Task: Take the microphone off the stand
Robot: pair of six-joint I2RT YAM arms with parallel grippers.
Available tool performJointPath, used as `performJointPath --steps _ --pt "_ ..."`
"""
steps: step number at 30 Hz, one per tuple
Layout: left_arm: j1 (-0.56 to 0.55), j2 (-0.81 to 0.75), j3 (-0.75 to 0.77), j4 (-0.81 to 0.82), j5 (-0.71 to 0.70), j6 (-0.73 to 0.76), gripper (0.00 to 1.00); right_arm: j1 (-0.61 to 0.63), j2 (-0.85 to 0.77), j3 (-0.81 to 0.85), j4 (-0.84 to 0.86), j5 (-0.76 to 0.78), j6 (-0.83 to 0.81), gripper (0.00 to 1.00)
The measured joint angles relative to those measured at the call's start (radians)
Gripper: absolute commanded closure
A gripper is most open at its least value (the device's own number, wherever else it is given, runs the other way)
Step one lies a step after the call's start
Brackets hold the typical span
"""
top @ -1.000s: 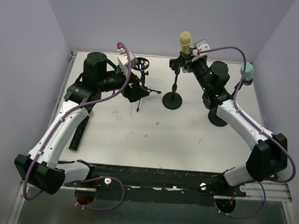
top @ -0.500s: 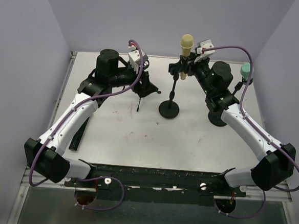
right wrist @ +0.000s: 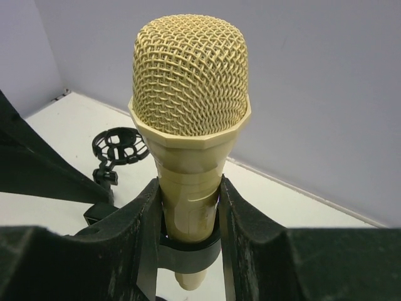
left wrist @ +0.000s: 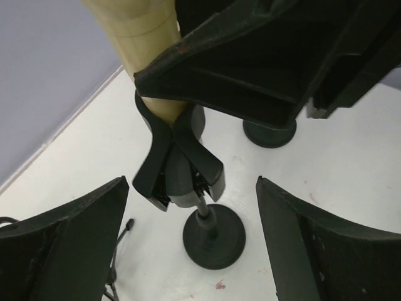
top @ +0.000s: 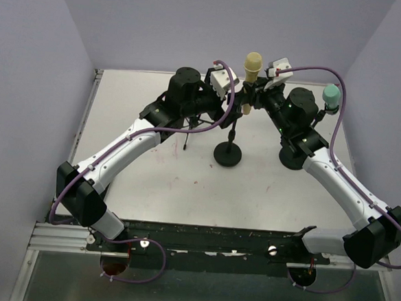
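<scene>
Mic head cut by top edge in left wrist view. In right wrist view, lower end hidden behind right fingers; stand base too.

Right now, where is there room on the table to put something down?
Best spot: the bare table in front of the round stand base, between the left arm and right arm. The back left corner is bare too. The back middle is crowded around the yellow microphone.
</scene>
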Motion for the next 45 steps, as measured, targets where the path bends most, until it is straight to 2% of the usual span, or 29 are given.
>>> performJointPath --steps 7,11,13,16,18,20,23,29,34,39,45 --pt "-0.006 0.040 0.006 0.002 -0.041 0.032 0.29 0.003 -0.031 -0.039 -0.015 -0.001 0.012 0.86" --pt "-0.007 0.040 0.006 0.002 -0.005 0.051 0.44 0.003 -0.038 -0.047 -0.015 -0.002 0.026 0.85" --pt "-0.007 0.040 0.006 0.000 0.010 0.060 0.44 0.003 -0.042 -0.049 -0.015 -0.003 0.030 0.75" --pt "-0.006 0.040 0.007 -0.006 0.027 0.071 0.44 0.003 -0.048 -0.051 -0.024 -0.004 0.038 0.39" --pt "-0.006 0.040 0.009 -0.014 0.039 0.087 0.45 0.002 -0.055 -0.051 -0.039 -0.018 0.058 0.27" --pt "-0.002 0.040 0.011 -0.029 0.071 0.114 0.46 0.003 -0.063 -0.032 -0.085 -0.076 0.067 0.19" --pt "0.019 0.032 0.019 -0.074 0.130 0.158 0.52 0.004 -0.074 0.014 -0.181 -0.156 0.077 0.13" --pt "0.117 0.028 0.065 -0.204 0.304 0.213 0.52 0.004 -0.132 0.082 -0.370 -0.269 0.072 0.01" --pt "0.190 0.056 0.175 -0.393 0.435 0.269 0.53 0.004 -0.160 0.132 -0.473 -0.354 0.010 0.00" --pt "0.194 0.126 0.322 -0.559 0.524 0.324 0.54 0.004 -0.154 0.154 -0.528 -0.444 -0.031 0.00" --pt "0.192 0.134 0.342 -0.661 0.586 0.390 0.53 0.004 -0.139 0.155 -0.549 -0.522 -0.070 0.00"
